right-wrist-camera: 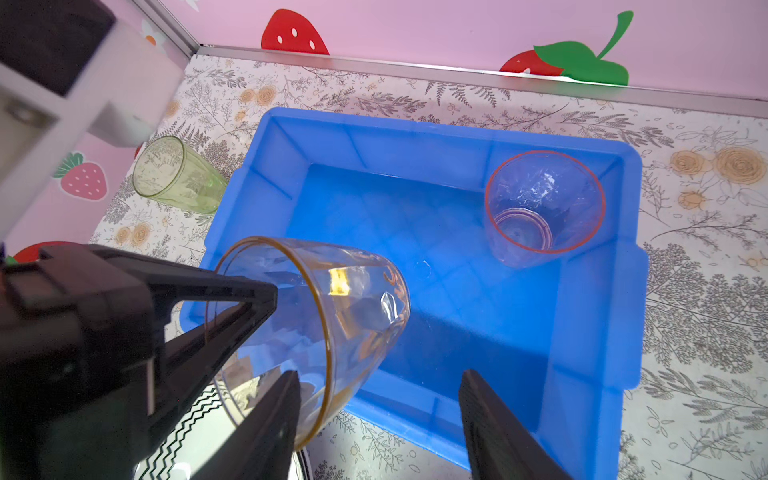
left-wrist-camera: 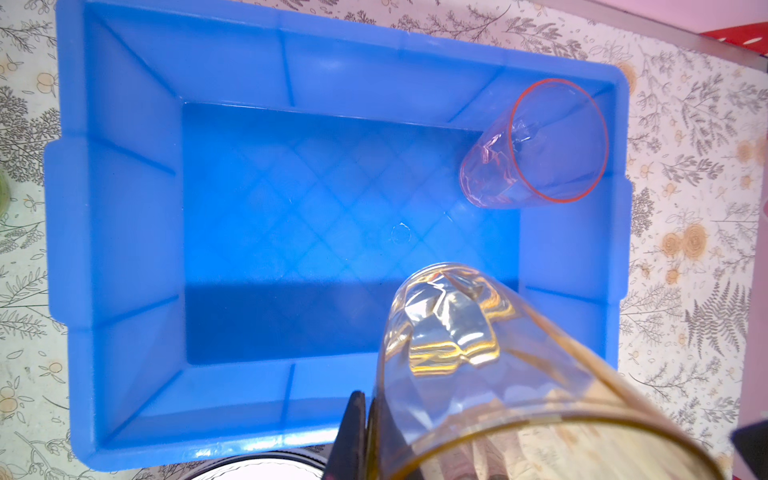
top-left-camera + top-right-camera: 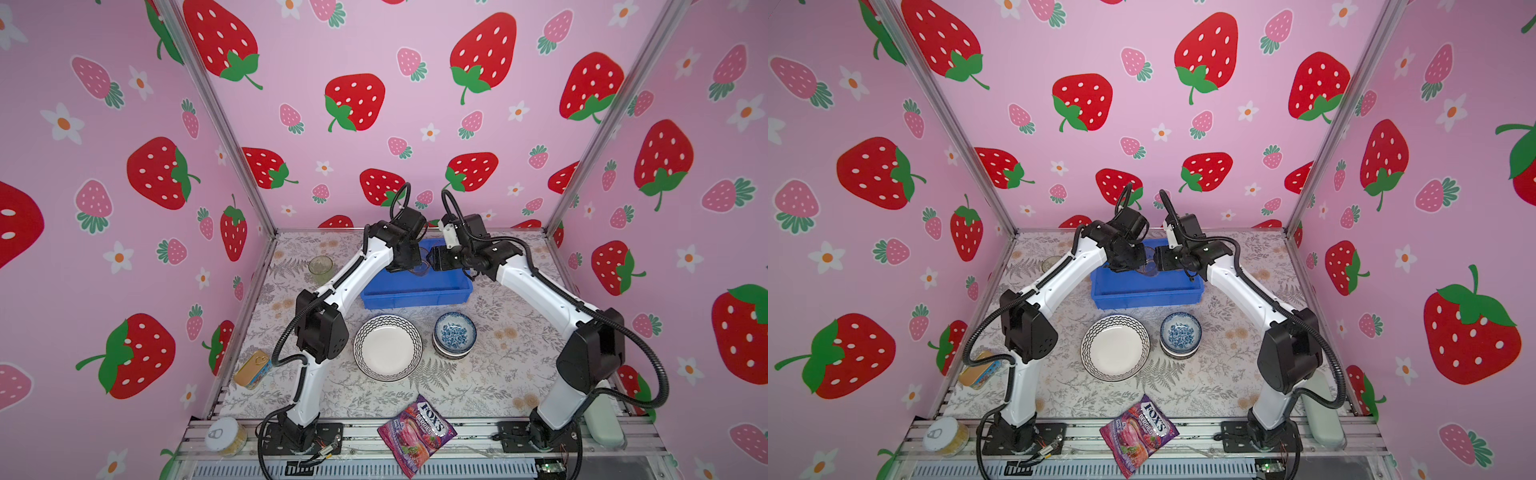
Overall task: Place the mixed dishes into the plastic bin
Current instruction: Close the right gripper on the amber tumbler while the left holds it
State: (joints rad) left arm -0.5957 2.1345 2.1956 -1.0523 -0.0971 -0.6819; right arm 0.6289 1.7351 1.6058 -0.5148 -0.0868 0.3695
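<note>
My left gripper (image 2: 368,399) is shut on the rim of an amber glass (image 2: 478,374), which hangs tilted above the blue plastic bin (image 2: 124,208). In the right wrist view the same amber glass (image 1: 332,316) reaches partly in between the fingers of my right gripper (image 1: 380,376), whose jaws stand open. A pink glass (image 1: 540,208) stands in a corner of the bin (image 1: 590,332). In both top views the two grippers meet over the bin (image 3: 415,297). In front of it lie a zigzag-rimmed plate (image 3: 387,347) and stacked blue-patterned bowls (image 3: 455,334). A green glass (image 3: 321,269) stands left of the bin.
A purple FOX'S bag (image 3: 417,434) lies at the front edge. A gold tin (image 3: 253,369) and a white-lidded jar (image 3: 226,434) sit at the front left. Pink strawberry walls enclose the table on three sides.
</note>
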